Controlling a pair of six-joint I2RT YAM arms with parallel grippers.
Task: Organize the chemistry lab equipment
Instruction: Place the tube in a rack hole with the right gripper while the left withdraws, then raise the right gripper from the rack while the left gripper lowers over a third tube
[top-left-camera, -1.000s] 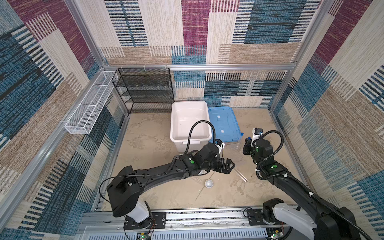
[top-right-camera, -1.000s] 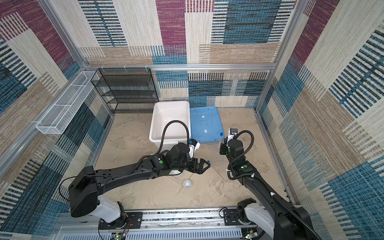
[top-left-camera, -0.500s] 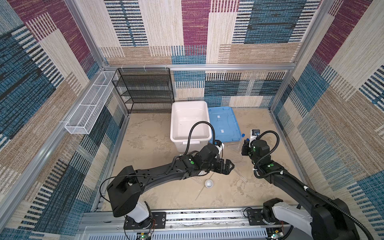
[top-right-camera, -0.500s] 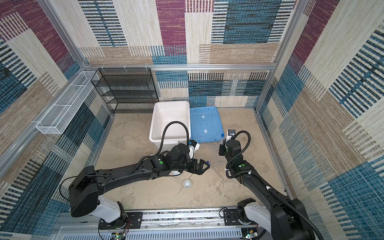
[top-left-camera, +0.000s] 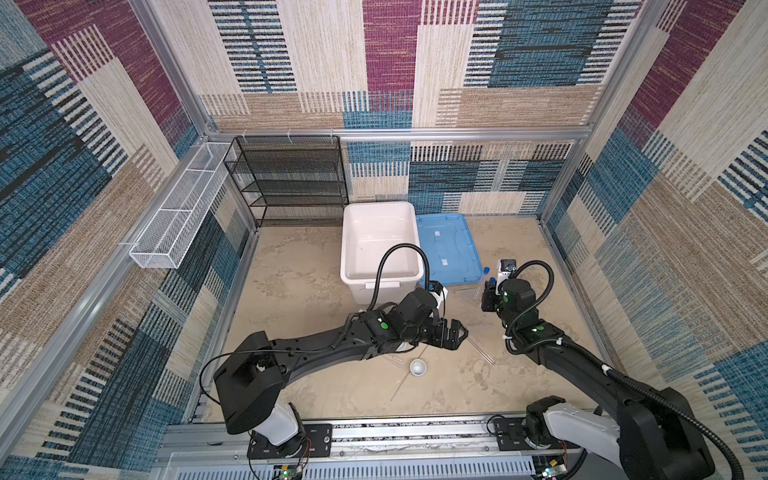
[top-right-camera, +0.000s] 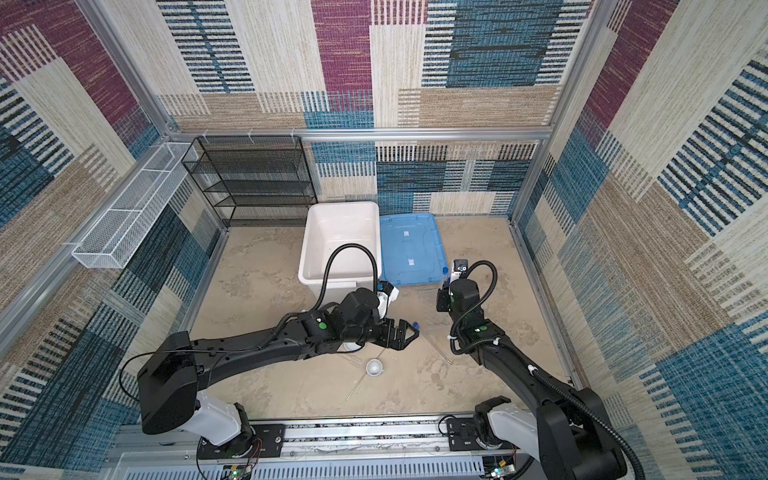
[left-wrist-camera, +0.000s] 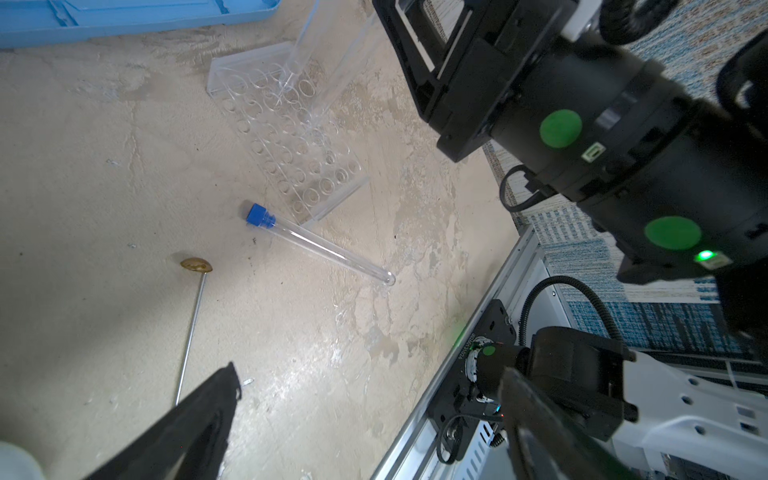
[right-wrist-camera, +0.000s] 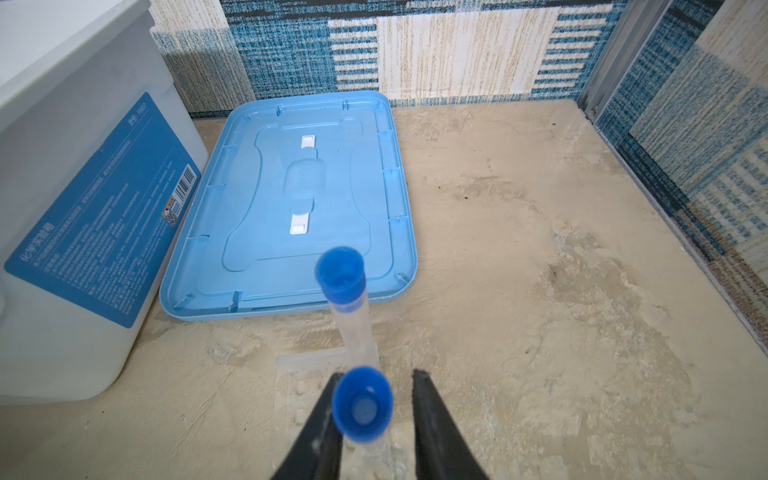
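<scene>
the right claw (right-wrist-camera: 376, 374) is near the right edge of the desk (top-left-camera: 299, 291), just in front of the blue lid (right-wrist-camera: 291, 199). its two fingers are a little apart, one on each side of the blue cap of a tube (right-wrist-camera: 362, 405). the cap is against one finger and there is a gap to the other, so this claw is open and not squeezing. the tube stands up in a clear rack (left-wrist-camera: 286, 133). a second tube (right-wrist-camera: 340, 278) stands in the same rack, closer to the lid

the left claw (top-left-camera: 459, 337) is wide open and holds nothing. it is over the middle of the desk, nearer the front edge. a third tube (left-wrist-camera: 320, 245) lies flat on the desk between the two arms, with its blue cap just beside a corner of the rack. the thin rod (left-wrist-camera: 193, 316) with the brass spoon tip lies flat too, near the front edge. a small white dish (top-left-camera: 418, 367) sits just beside it; i cannot tell if they touch. the big white bin (top-left-camera: 380, 286) stands toward the back edge, and the lid lies flat right beside it
</scene>
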